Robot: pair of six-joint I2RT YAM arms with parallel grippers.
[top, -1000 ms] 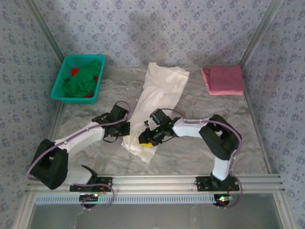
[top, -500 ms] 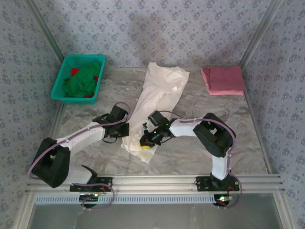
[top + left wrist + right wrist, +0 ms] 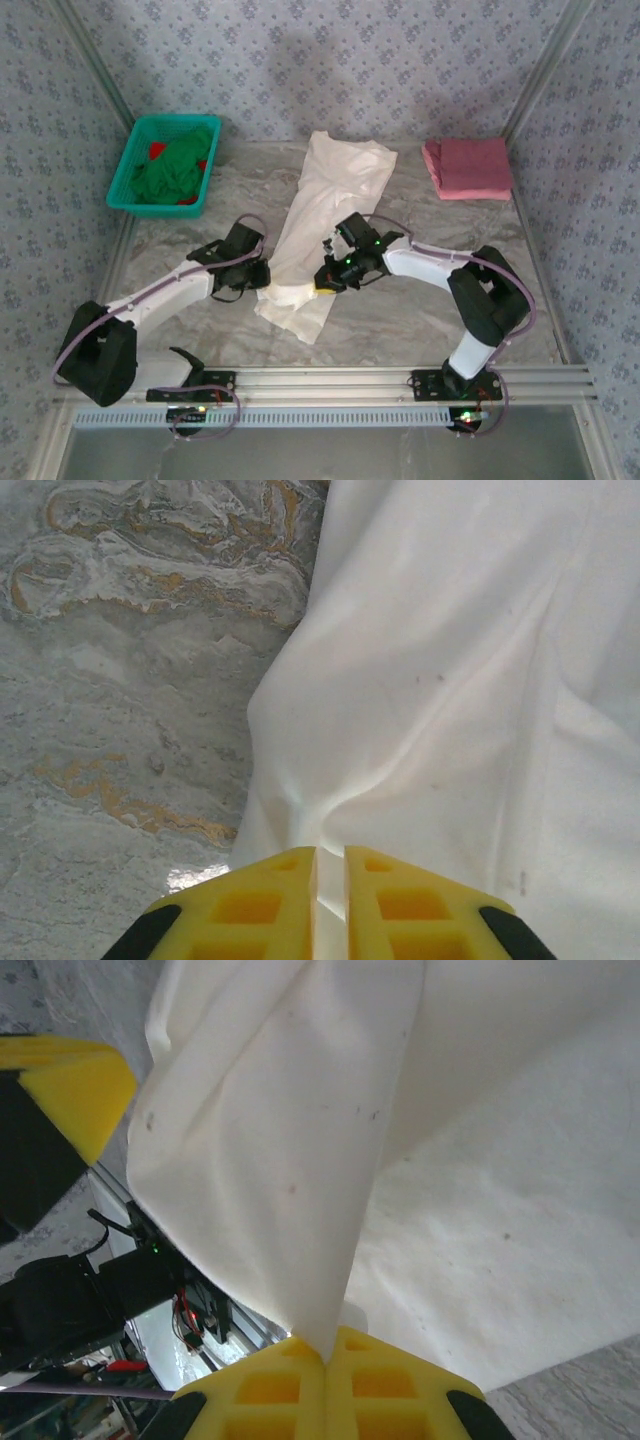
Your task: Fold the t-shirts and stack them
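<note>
Left fingers [image 3: 265,905] clamp the cream-white t-shirt [image 3: 335,190] at its near edge; right fingers [image 3: 270,1390] pinch its raised fold. The pink t-shirt [image 3: 468,167] lies folded.

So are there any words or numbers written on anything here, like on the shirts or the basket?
None can be read.
The long cream-white cloth t-shirt is plain: a few tiny dark specks, no letters.
The folded dusty pink cloth t-shirt and the teal plastic mesh basket bear no label that I can see.
The wallpaper has little flower shapes, not writing.
</note>
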